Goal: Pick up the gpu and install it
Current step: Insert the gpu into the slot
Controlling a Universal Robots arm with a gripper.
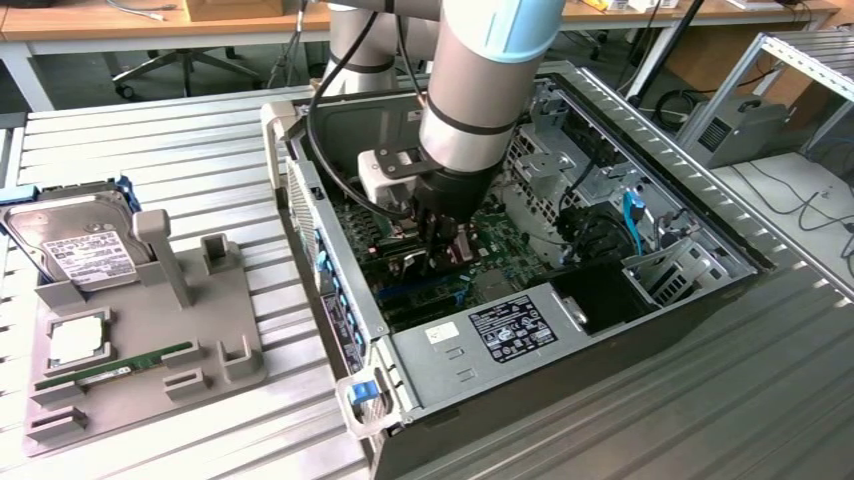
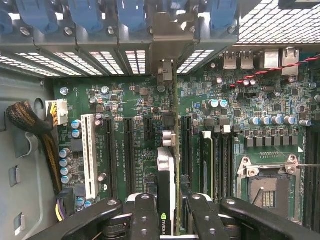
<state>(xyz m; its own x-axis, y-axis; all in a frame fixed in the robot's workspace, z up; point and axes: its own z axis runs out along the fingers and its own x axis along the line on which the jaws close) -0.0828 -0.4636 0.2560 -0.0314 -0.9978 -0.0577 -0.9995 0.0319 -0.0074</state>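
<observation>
As gripper point(image 2: 170, 220) holds gpu point(image 2: 166, 172), NVIDIA logo point(image 2: 163, 226) shows

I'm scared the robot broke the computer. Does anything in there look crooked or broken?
Nothing looks broken or spilled. The gpu stands straight, edge-on, gripped between the fingers, in line with the motherboard slots. The square processor socket is empty, but looks undamaged.
</observation>
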